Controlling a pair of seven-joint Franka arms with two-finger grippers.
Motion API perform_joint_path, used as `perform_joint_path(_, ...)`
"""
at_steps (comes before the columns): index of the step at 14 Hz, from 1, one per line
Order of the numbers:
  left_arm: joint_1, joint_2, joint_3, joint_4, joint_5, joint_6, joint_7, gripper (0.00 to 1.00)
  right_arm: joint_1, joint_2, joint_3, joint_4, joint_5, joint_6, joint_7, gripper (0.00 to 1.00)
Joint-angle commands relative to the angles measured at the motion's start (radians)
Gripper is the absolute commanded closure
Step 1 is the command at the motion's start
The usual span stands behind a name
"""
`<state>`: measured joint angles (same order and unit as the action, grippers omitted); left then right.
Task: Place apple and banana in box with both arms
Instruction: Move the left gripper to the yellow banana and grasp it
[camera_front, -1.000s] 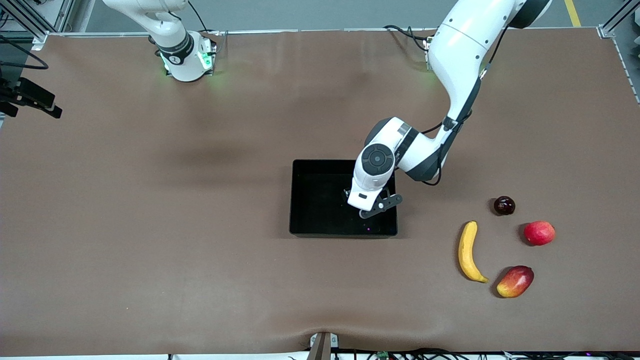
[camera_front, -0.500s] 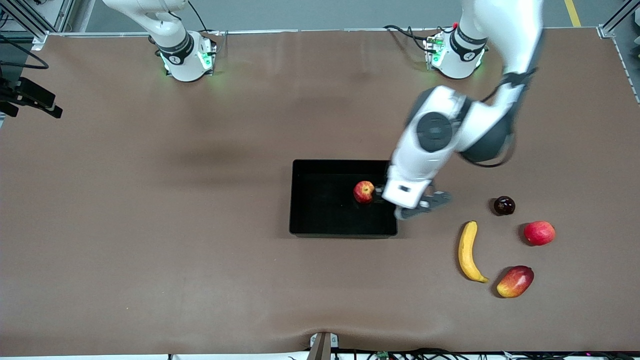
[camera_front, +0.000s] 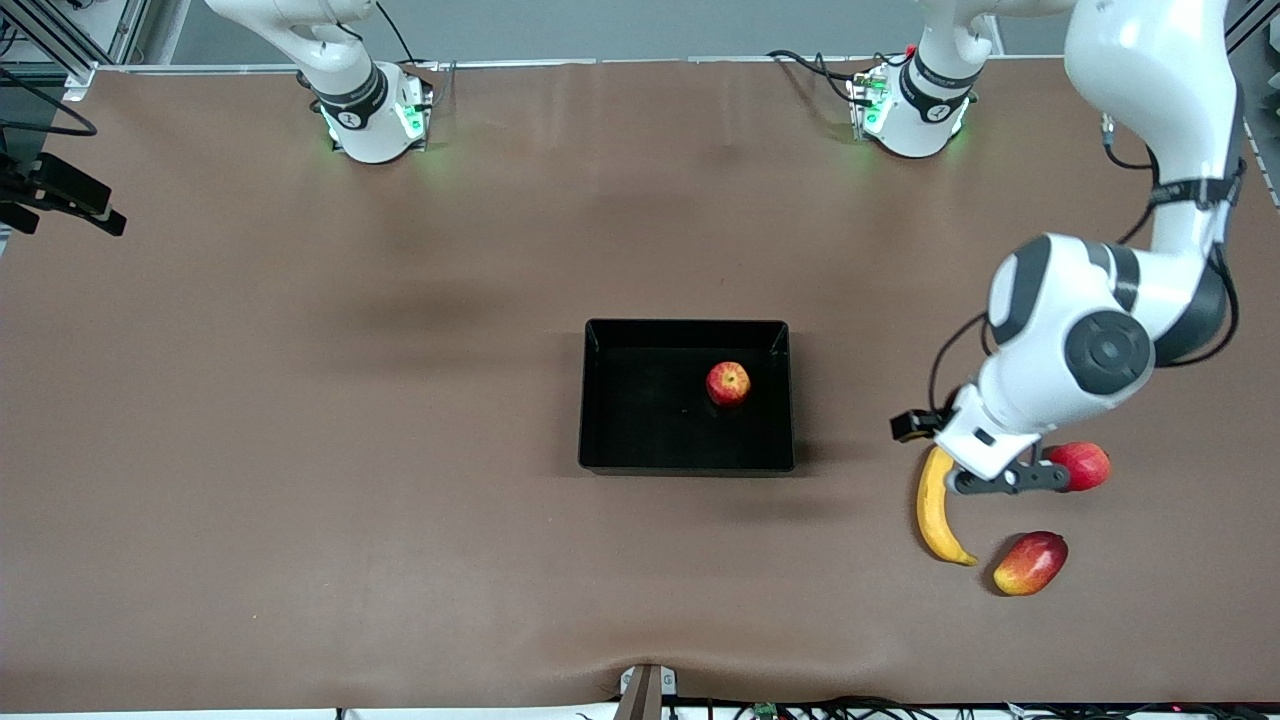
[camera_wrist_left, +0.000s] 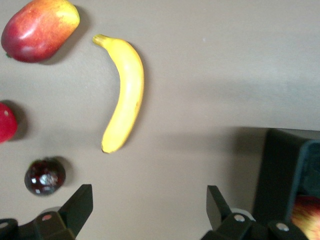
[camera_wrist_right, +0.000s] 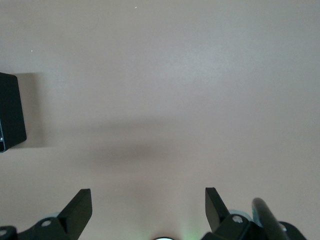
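Observation:
The apple (camera_front: 728, 383) lies in the black box (camera_front: 587, 400), toward the left arm's end of it. The box's corner (camera_wrist_left: 292, 180) and the apple (camera_wrist_left: 306, 214) also show in the left wrist view. The yellow banana (camera_front: 935, 505) lies on the table, nearer the left arm's end than the box. It shows whole in the left wrist view (camera_wrist_left: 125, 90). My left gripper (camera_front: 1005, 480) hangs open and empty over the table beside the banana's blossom end; its jaws (camera_wrist_left: 149, 200) stand wide apart. My right gripper (camera_wrist_right: 148, 205) is open and empty over bare table, with the box's corner (camera_wrist_right: 11, 112) off to one side.
A red-yellow mango (camera_front: 1031, 563) lies beside the banana's stem end. A pinkish-red round fruit (camera_front: 1085, 465) sits partly under my left gripper. A dark plum (camera_wrist_left: 45, 176) shows only in the left wrist view. The right arm's base (camera_front: 365, 100) stands at the table's back edge.
My left gripper let go of the apple in the box, rose, and swung toward the left arm's end, over the fruit by the banana. The right arm has not moved.

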<state>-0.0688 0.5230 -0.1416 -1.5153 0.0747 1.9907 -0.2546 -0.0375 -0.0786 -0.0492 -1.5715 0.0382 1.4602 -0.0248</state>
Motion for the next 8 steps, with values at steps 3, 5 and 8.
perform_joint_path(3, 0.075, 0.166, -0.01, 0.104, 0.01, 0.164, 0.184, 0.0, -0.01, -0.015, 0.005, -0.001, 0.02, -0.012, -0.004, 0.0)
perform_joint_path(5, 0.084, 0.215, -0.01, 0.106, 0.008, 0.271, 0.195, 0.0, -0.012, -0.015, 0.005, -0.001, 0.02, -0.011, -0.004, 0.0)
perform_joint_path(8, 0.089, 0.275, -0.01, 0.106, 0.008, 0.371, 0.196, 0.02, -0.009, -0.015, 0.005, 0.001, 0.019, -0.012, -0.004, 0.0)
